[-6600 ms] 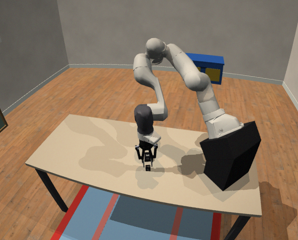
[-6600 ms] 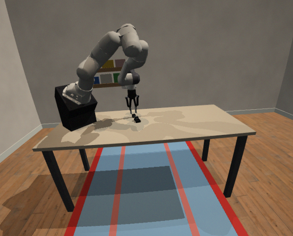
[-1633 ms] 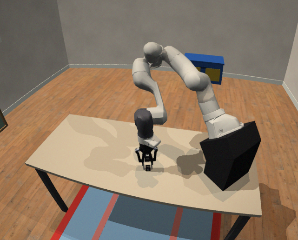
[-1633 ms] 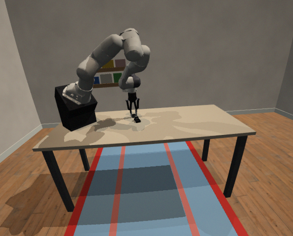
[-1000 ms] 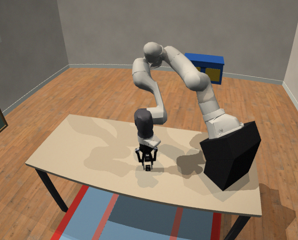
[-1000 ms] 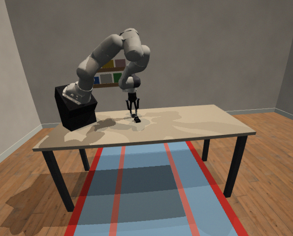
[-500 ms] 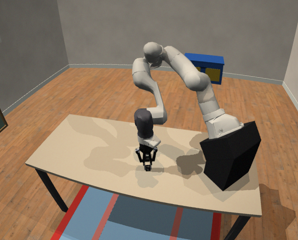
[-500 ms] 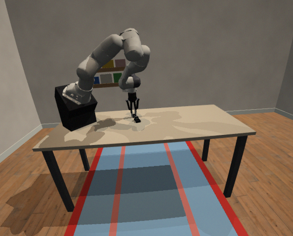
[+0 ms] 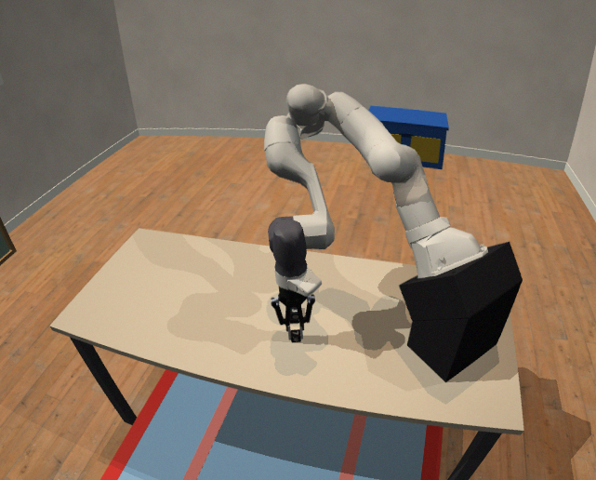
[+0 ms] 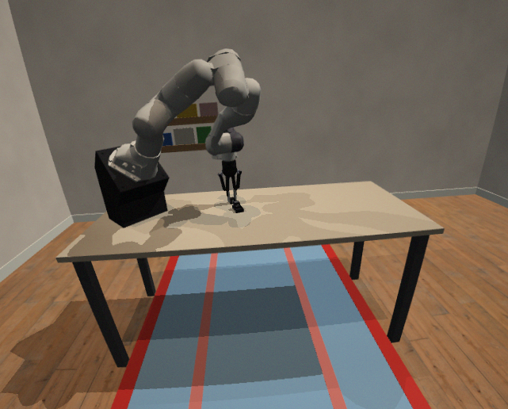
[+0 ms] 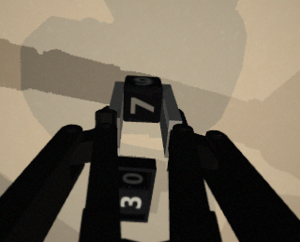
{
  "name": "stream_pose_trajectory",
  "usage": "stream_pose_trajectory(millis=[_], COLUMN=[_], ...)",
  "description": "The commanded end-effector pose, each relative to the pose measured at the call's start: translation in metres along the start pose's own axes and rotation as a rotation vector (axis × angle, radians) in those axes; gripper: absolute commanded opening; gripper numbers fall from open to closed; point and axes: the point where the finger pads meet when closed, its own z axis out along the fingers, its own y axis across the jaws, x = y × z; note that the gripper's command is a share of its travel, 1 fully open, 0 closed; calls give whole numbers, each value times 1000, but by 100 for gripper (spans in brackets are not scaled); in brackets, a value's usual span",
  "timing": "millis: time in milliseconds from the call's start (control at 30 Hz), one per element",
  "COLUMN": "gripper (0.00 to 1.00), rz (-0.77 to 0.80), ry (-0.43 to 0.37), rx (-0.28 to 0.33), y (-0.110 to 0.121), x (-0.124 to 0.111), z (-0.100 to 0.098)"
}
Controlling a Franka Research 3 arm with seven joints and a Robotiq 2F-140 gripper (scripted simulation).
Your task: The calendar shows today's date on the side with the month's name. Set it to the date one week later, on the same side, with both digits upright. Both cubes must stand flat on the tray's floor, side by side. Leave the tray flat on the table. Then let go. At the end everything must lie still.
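2 black number cubes sit at the centre of the action on a tan table (image 9: pixel 132 294), where a white robot arm (image 9: pixel 386 150) reaches down from its black pedestal (image 9: pixel 473 336) at one end of the table top. The gripper (image 9: pixel 294 332) points nearly straight down, and its tips sit low over the table surface. In the wrist view, 1 cube (image 11: pixel 140 107) with a white 7 on the face turned toward the camera is pinched between the 2 grey pads (image 11: pixel 117 123), which press against its left and right sides. A rounded digit shows in part on its upper face. The second cube (image 11: pixel 136 188) lies apart from the first, nearer the camera and between the dark finger links, with a 3 and a 0 on its visible faces. Whether the pinched cube rests on the table or hangs just above it cannot be told, and the tray cannot be made out in any view. Soft overlapping shadows spread across the table around the gripper. A blue rug with red stripes (image 10: pixel 254 307) runs under the table on the wooden floor.
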Motion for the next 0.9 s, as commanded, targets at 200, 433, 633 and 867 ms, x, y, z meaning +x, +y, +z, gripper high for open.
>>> stream_pose_trajectory(millis=[200, 433, 633, 867], gripper=[16, 16, 16, 16], rz=[6, 6, 6, 6], ry=[-4, -4, -4, -4], rx=[-1, -1, -1, -1], y=[0, 0, 0, 0], x=[-1, -1, -1, -1], z=[1, 0, -26, -64])
